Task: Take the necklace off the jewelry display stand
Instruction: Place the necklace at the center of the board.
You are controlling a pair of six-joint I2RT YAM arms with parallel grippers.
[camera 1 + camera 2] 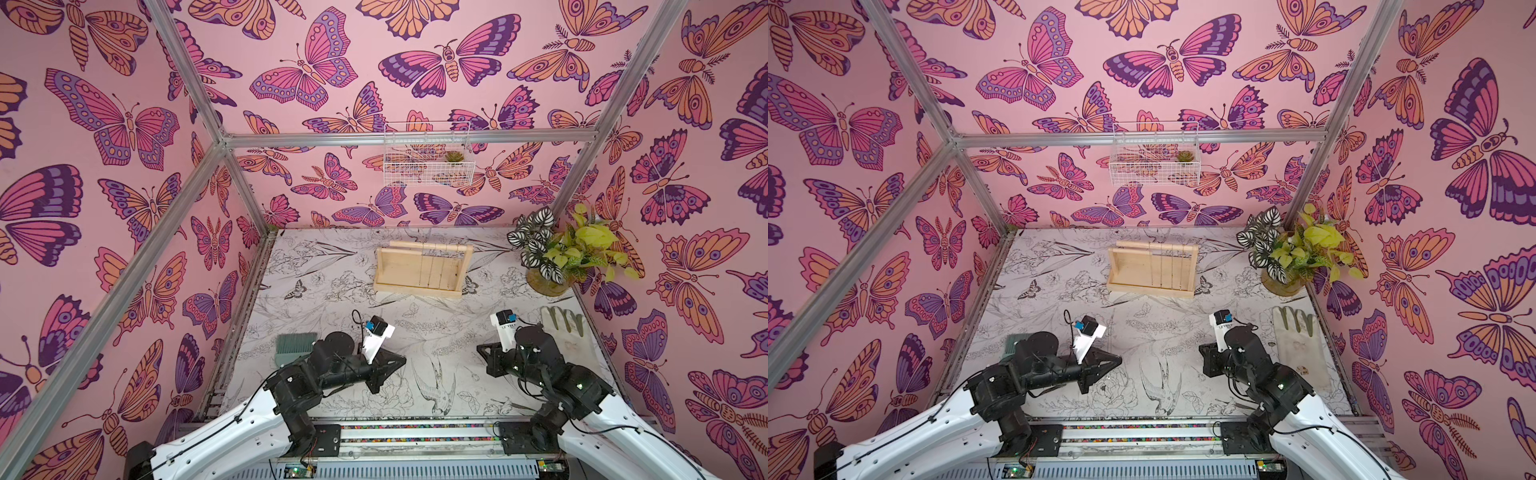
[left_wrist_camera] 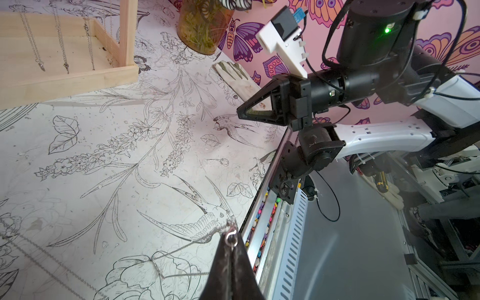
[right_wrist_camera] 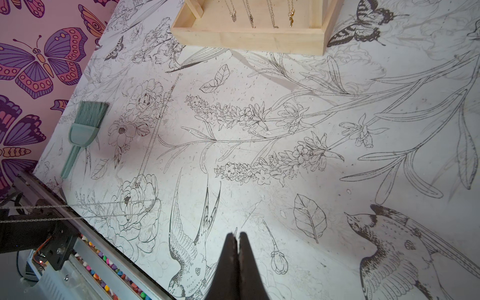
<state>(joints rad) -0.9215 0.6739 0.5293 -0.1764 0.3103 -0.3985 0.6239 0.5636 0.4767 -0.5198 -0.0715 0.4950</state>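
The pale wooden jewelry display stand (image 1: 419,270) (image 1: 1152,268) stands at the back middle of the table, with several thin chains hanging from its crossbar (image 2: 65,52) (image 3: 249,33). My left gripper (image 1: 402,358) (image 2: 231,242) is above the table's front middle, well in front of the stand. It is shut on the silver ring end of a necklace (image 2: 189,242), whose chain trails away over the table (image 3: 78,204). My right gripper (image 1: 478,347) (image 3: 237,235) is shut and holds nothing, at the front right.
Another stretch of fine chain (image 3: 157,130) lies on the table; whether it is the same necklace is unclear. A teal brush (image 1: 293,347) sits front left, a pale glove (image 1: 565,328) right, a potted plant (image 1: 548,257) back right, and a white wire basket (image 1: 428,156) on the wall.
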